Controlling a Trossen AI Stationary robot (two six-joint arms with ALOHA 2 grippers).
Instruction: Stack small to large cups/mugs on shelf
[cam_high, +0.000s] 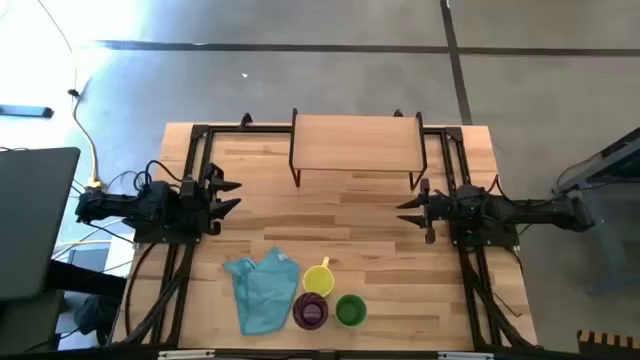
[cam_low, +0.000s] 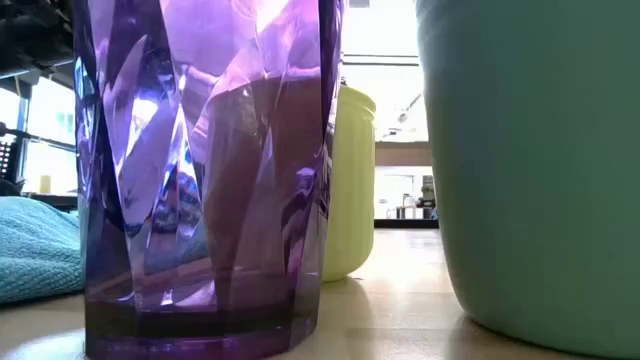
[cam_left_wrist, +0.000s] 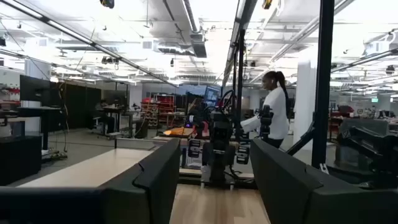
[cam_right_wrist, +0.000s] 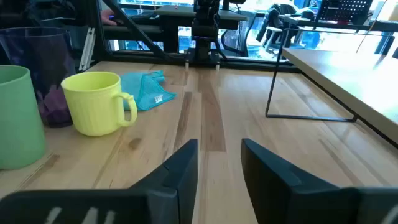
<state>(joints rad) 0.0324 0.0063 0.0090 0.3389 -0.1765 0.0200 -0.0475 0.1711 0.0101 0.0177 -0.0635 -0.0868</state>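
Three vessels stand upright on their bases near the table's near edge: a yellow mug (cam_high: 318, 278) (cam_right_wrist: 96, 102) with a handle, a purple tumbler (cam_high: 310, 311) (cam_low: 200, 170) and a green cup (cam_high: 350, 310) (cam_right_wrist: 18, 118). The light-wood shelf (cam_high: 355, 145) (cam_right_wrist: 348, 68) stands on thin dark legs at the far edge. My left gripper (cam_high: 228, 197) (cam_left_wrist: 214, 180) hovers open at the table's left side, pointing right. My right gripper (cam_high: 408, 211) (cam_right_wrist: 219, 165) hovers open at the right side, pointing left. Neither holds anything.
A teal cloth (cam_high: 262, 290) (cam_right_wrist: 146, 90) lies crumpled just left of the tumbler. Bare wood stretches between the two grippers and in front of the shelf. Dark frame rails (cam_high: 190, 170) run along both table sides. A person (cam_left_wrist: 273, 106) stands in the room beyond the table.
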